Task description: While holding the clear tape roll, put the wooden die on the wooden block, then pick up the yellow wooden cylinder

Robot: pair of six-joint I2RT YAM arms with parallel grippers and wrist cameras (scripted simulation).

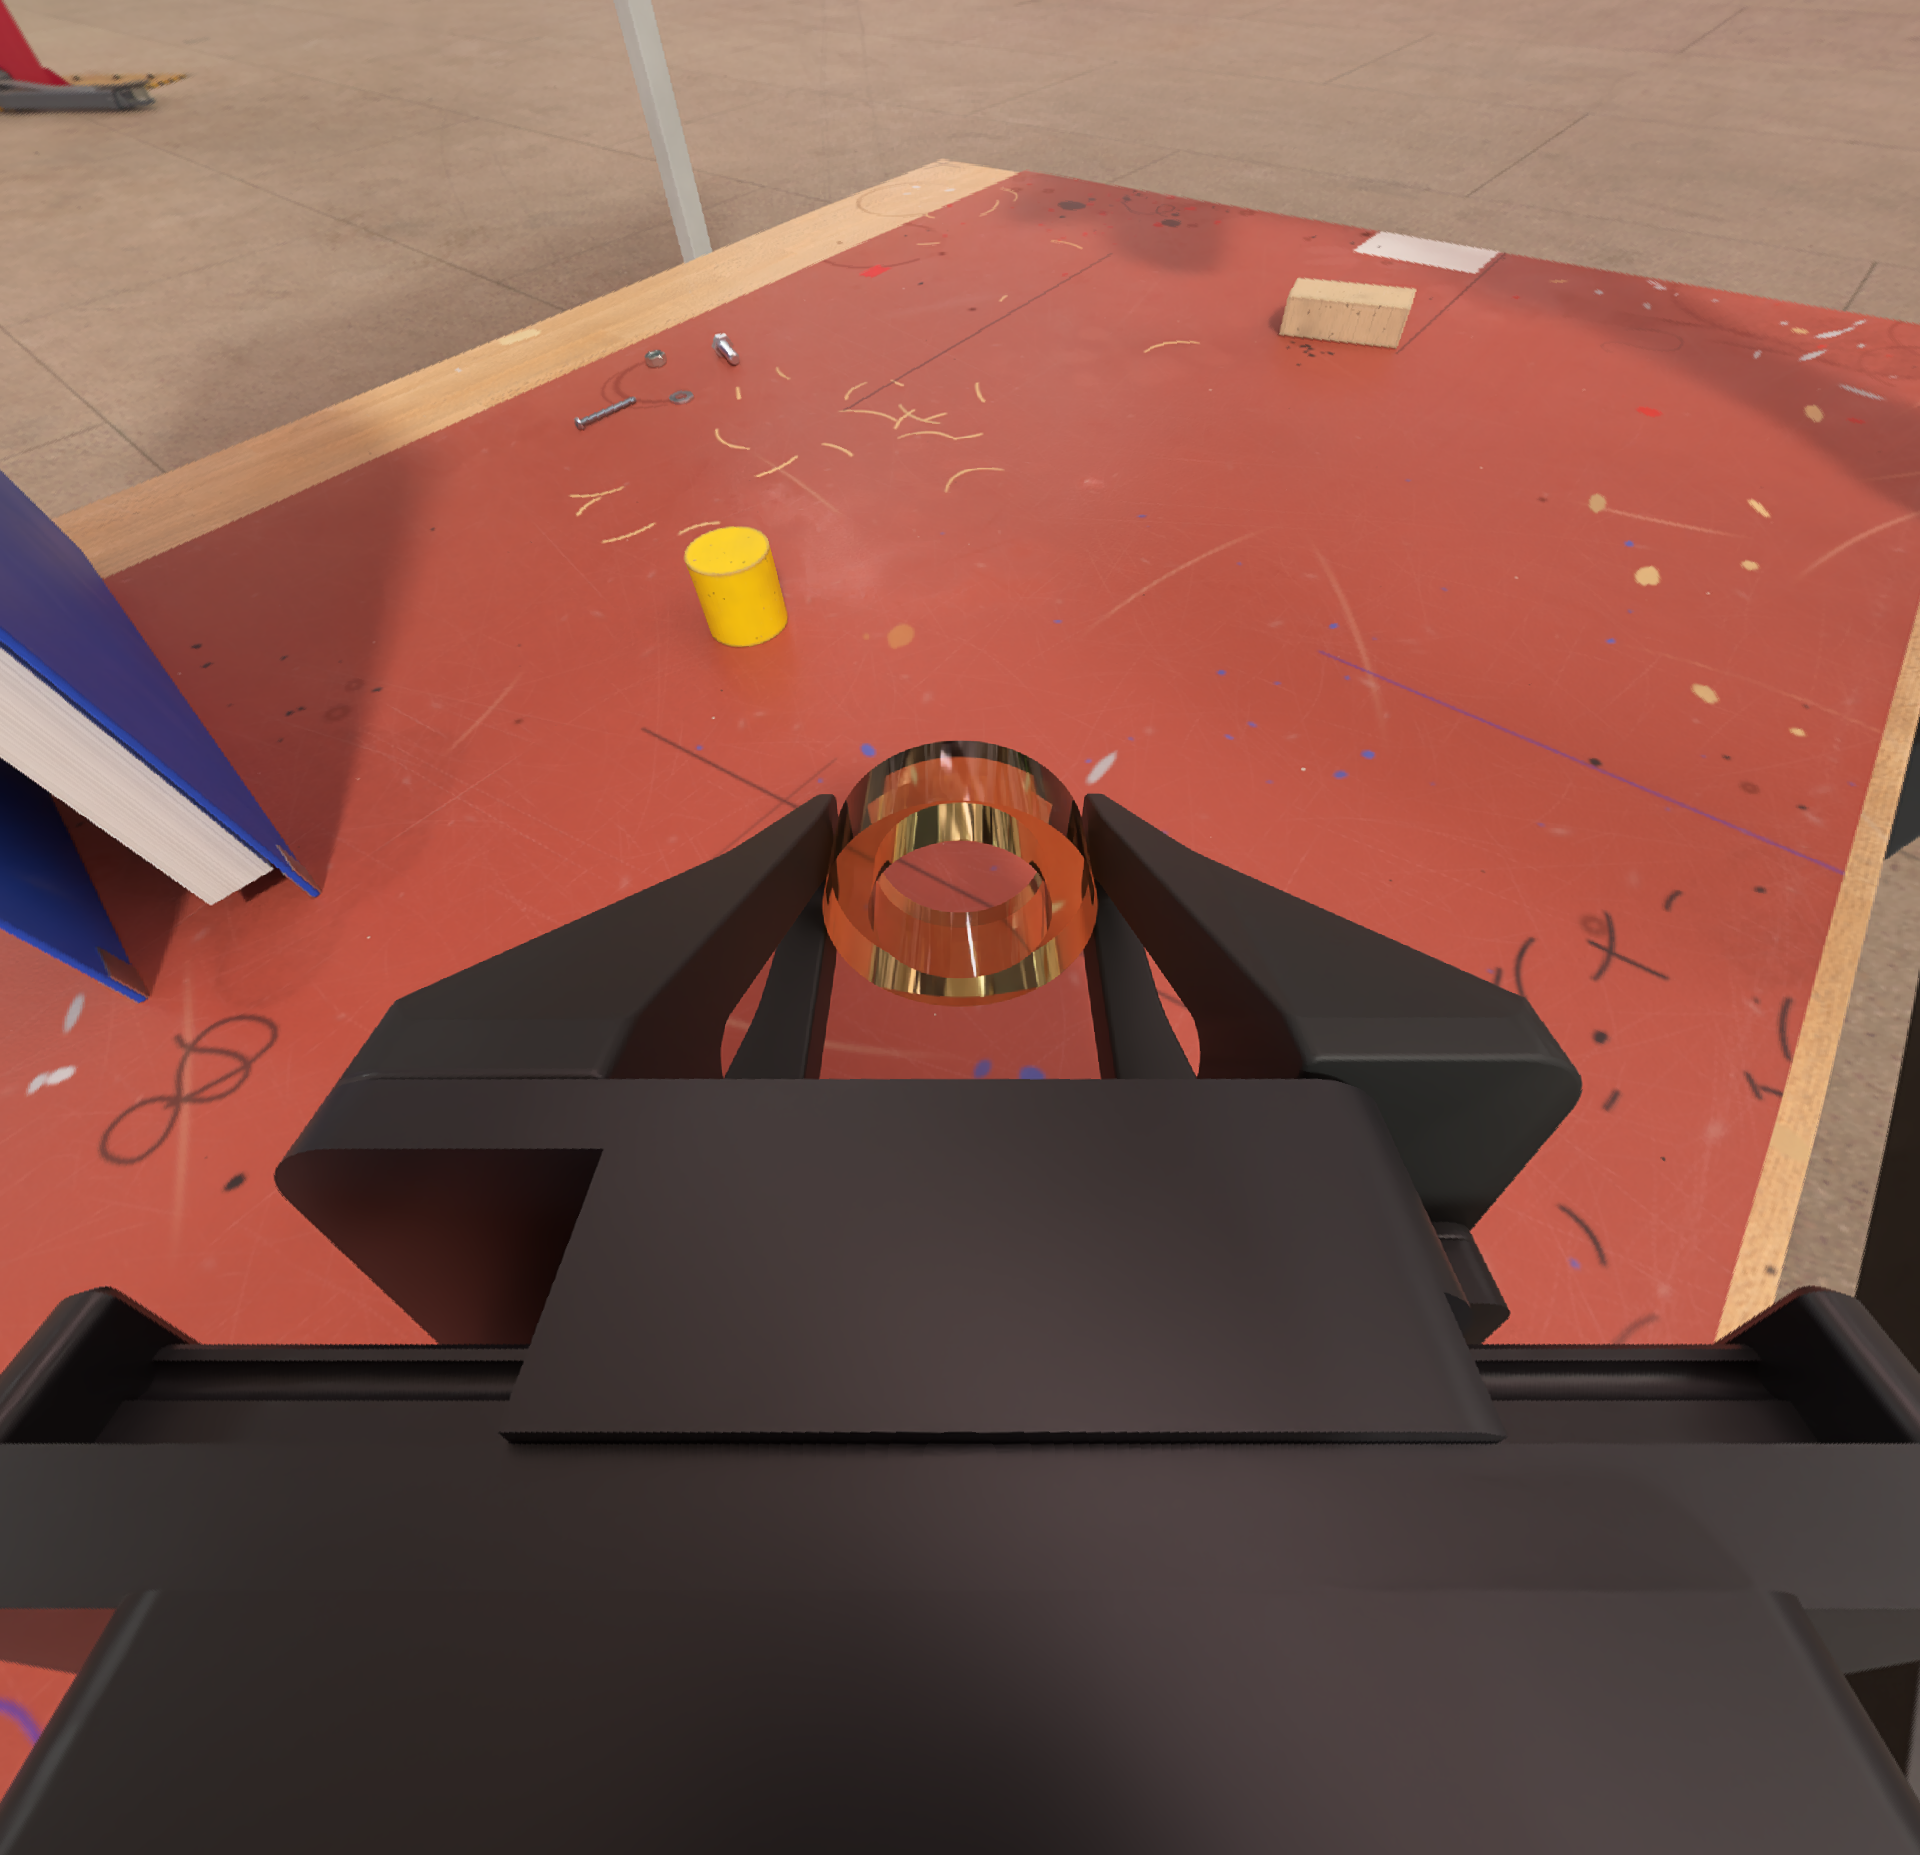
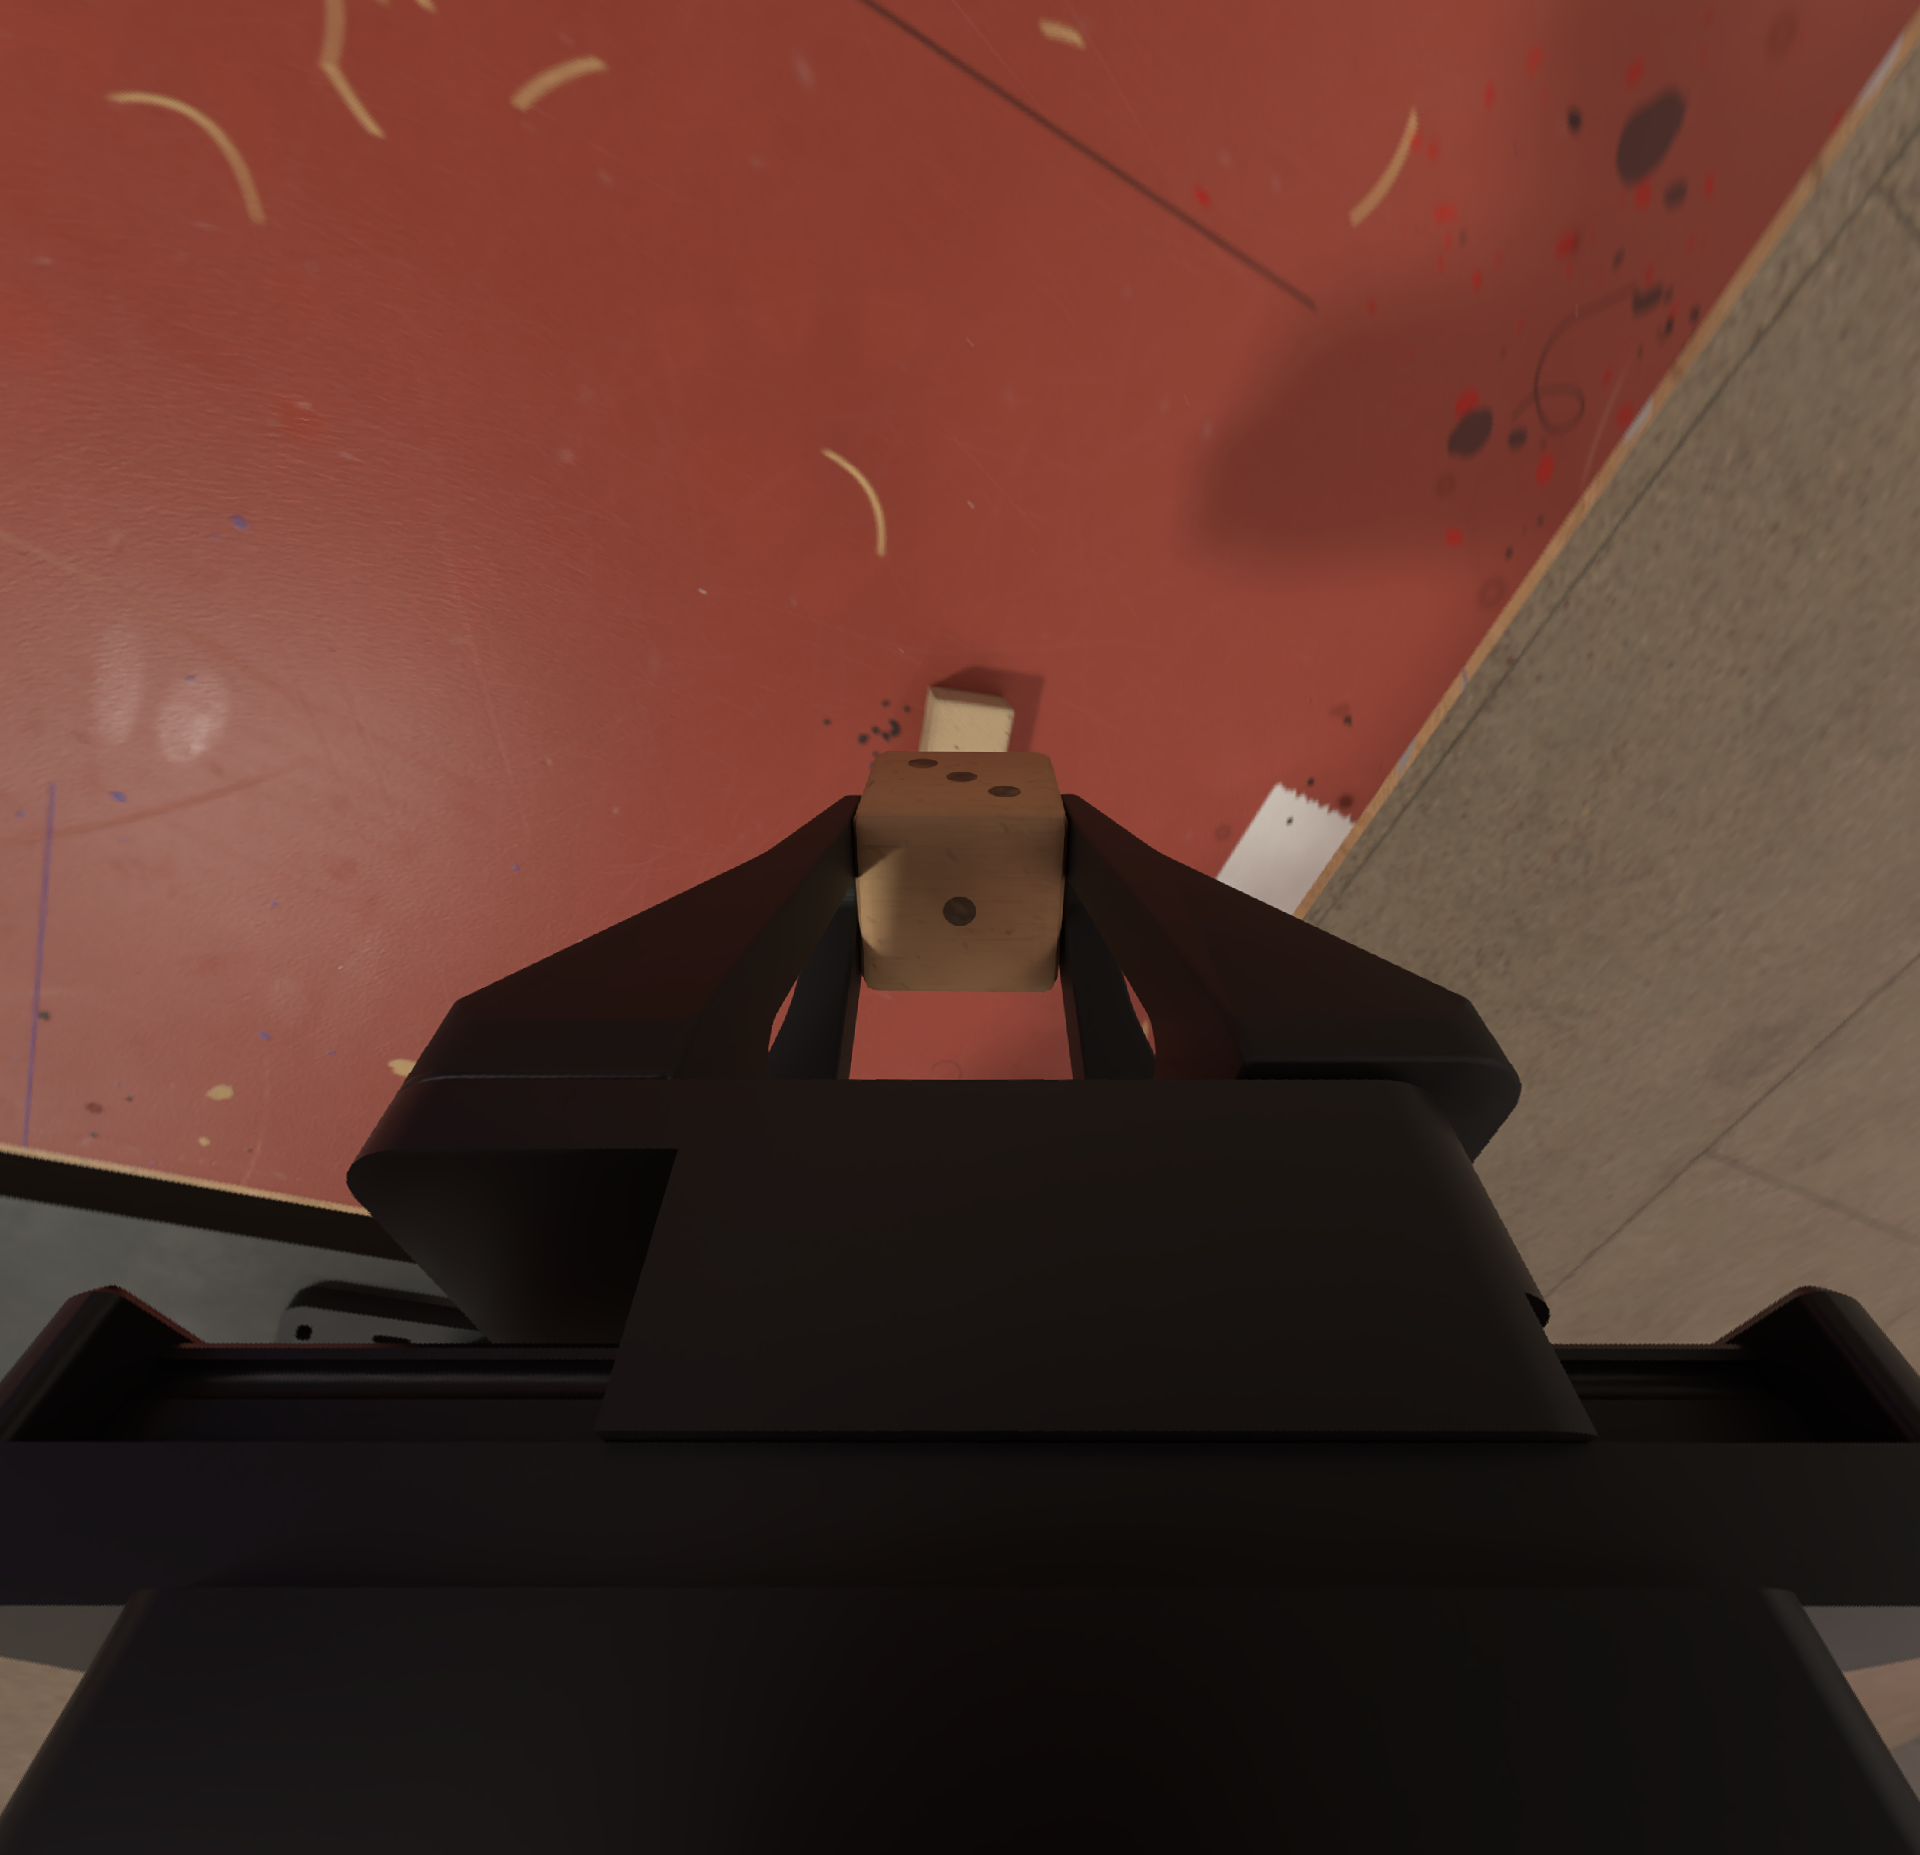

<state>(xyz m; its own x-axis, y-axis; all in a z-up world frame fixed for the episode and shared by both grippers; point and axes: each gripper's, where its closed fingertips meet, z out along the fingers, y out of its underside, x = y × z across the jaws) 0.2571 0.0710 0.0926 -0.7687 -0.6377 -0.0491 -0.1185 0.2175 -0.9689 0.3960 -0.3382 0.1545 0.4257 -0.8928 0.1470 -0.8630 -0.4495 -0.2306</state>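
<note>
Right tool (image 2: 960,839), wooden die (image 2: 961,901) half-hiding wooden block (image 2: 968,722)

Workshop setting. A red work table (image 1: 1351,579) with a bare wooden edge is scratched, paint-spattered and strewn with wood shavings (image 1: 904,418); loose screws (image 1: 665,382) lie near its far edge. Beyond it stretches a wide concrete floor (image 1: 312,226), crossed by a white post (image 1: 655,91).

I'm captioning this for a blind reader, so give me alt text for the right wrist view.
The right gripper holds a wooden die between its fingers, above a red, paint-flecked table. Just beyond the die, a pale wooden block lies on the table near its edge.
</note>
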